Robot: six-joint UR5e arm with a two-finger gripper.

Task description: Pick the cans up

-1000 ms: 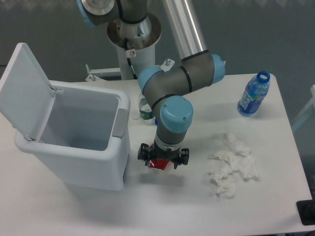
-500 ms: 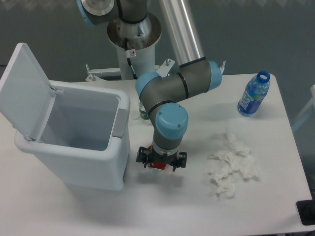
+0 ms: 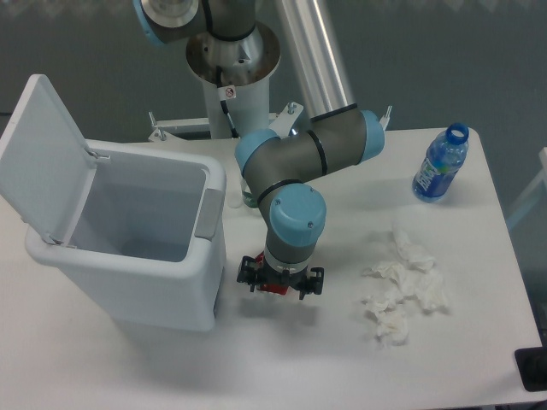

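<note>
A red can [image 3: 275,286] shows as a small red patch under my wrist, low over the white table [image 3: 299,359]. My gripper [image 3: 279,285] points straight down on it, black fingers on either side of the red, shut on the can. Most of the can is hidden by the wrist and fingers. It sits just right of the white bin's [image 3: 128,256] front corner.
The white bin stands open at the left, lid [image 3: 38,154] raised. Crumpled white tissues [image 3: 402,286] lie to the right. A blue plastic bottle [image 3: 440,164] stands at the back right. A small green-labelled bottle [image 3: 248,195] is partly hidden behind my arm.
My arm has shifted slightly left and down toward the table's front, carrying the red can with it. The other things have stayed put.
</note>
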